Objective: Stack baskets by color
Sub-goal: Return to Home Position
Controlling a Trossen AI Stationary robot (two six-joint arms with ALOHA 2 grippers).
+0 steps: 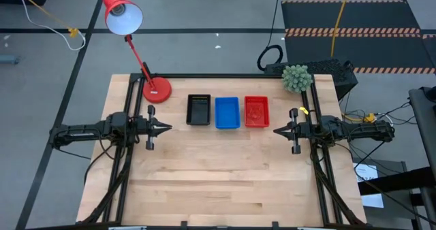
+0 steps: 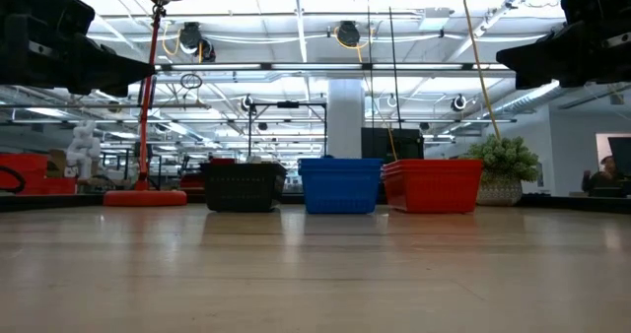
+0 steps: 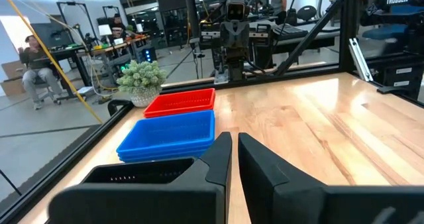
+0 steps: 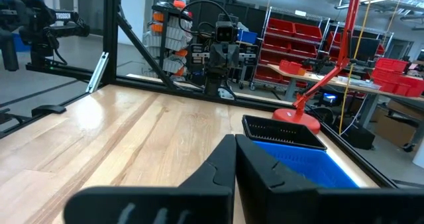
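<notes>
Three baskets rest on their bottoms in a row at the table's far middle: black point(image 1: 199, 109), blue point(image 1: 227, 112) and red point(image 1: 257, 111). In the low view the black point(image 2: 244, 186), blue point(image 2: 340, 184) and red point(image 2: 432, 184) ones stand side by side, close together. The blue point(image 3: 171, 134) and red point(image 3: 180, 102) ones show layered rims, one basket nested in another. My left gripper point(image 1: 169, 128) hovers level at the table's left side, shut, pointing right. My right gripper point(image 1: 275, 130) hovers level at the right side, shut, pointing left. Both are clear of the baskets.
A red desk lamp stands with its round base point(image 1: 157, 90) on the table left of the black basket, its head point(image 1: 122, 15) beyond the far edge. A green potted plant point(image 1: 296, 77) sits at the far right corner. Bare wood point(image 1: 218, 182) fills the near half.
</notes>
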